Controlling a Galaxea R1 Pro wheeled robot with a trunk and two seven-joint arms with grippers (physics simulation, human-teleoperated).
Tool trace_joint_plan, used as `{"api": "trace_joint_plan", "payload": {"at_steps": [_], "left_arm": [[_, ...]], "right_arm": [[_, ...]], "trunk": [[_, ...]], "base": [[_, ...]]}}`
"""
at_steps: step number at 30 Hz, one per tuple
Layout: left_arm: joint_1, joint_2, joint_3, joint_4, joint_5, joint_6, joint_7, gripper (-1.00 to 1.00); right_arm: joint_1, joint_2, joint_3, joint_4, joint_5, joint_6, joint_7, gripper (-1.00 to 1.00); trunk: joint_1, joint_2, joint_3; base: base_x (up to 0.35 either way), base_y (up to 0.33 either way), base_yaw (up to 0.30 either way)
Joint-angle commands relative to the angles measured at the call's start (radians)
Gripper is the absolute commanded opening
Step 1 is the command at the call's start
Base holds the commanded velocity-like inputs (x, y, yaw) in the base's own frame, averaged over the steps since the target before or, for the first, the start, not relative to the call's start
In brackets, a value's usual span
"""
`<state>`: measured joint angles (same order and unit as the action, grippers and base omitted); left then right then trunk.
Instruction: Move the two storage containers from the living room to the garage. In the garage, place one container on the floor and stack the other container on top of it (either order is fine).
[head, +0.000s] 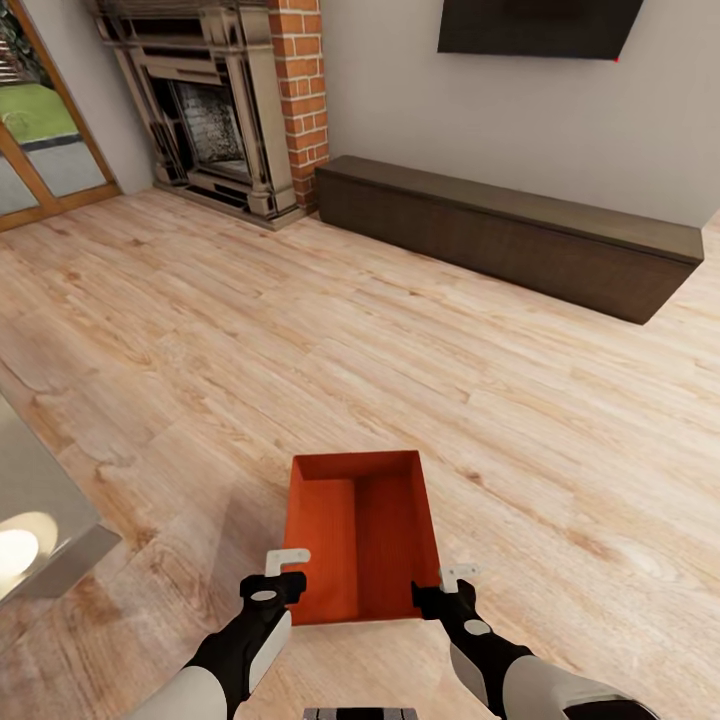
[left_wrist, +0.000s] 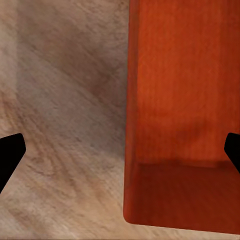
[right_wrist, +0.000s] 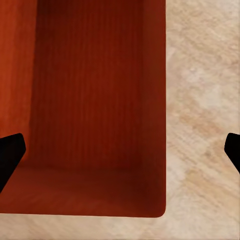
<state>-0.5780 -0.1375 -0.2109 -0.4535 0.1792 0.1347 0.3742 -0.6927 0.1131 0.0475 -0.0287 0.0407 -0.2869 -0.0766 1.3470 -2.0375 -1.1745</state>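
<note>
No brand, label or writing readable anywhere.

Left gripper (head: 290, 568) at lower centre-left of the head view, spread wide, straddling the left wall of the container (head: 362, 536) near its front corner; one dark fingertip outside the wall, the other over the inside. Contact with the wall not certain. In the left wrist view, left gripper (left_wrist: 120, 150) with dark fingertips (left_wrist: 10, 150) at the far edges of the frame, well apart, the container (left_wrist: 185, 125) wall standing between them.

Right gripper (head: 452, 585) at lower centre-right of the head view, likewise spread wide over the right wall of the container near its front corner. In the right wrist view, right gripper (right_wrist: 120, 150) with fingertips (right_wrist: 10, 152) at both frame edges, the container (right_wrist: 90, 110) wall and corner between them, one fingertip over the inside, the other over the floor (right_wrist: 205, 100). No clamping seen on either side.

Red-orange, open-topped, empty, at lower centre of the head view, seen over the light wood plank floor (head: 300, 330); resting or lifted, cannot tell.

Brick fireplace (head: 235, 110) at upper left, long dark low cabinet (head: 510, 235) along the wall at upper right, black TV (head: 535, 25) above it at the top edge. Glass door (head: 40, 130) at far left. Corner of a grey worktop (head: 40, 520) at left edge.
</note>
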Motion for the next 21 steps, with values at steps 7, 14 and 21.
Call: {"api": "trace_joint_plan", "payload": {"at_steps": [7,14,21], "left_arm": [[0.0,0.001,-0.008,-0.005,0.009,0.005,0.009,1.0],[0.0,0.002,-0.008,-0.009,0.008,0.005,0.009,1.0],[0.0,0.001,-0.008,-0.01,0.008,0.005,0.009,1.0]], "right_arm": [[-0.001,0.0,0.005,0.001,0.005,-0.003,-0.007,1.0],[-0.001,-0.003,0.005,0.001,0.005,-0.023,-0.007,1.0],[-0.001,-0.005,0.004,0.001,0.002,-0.046,-0.007,1.0]], "trunk": [[0.027,-0.05,-0.023],[0.027,-0.05,-0.023],[0.027,-0.05,-0.023]], "base": [[0.0,0.0,0.0],[0.0,0.0,0.0],[0.0,0.0,0.0]]}}
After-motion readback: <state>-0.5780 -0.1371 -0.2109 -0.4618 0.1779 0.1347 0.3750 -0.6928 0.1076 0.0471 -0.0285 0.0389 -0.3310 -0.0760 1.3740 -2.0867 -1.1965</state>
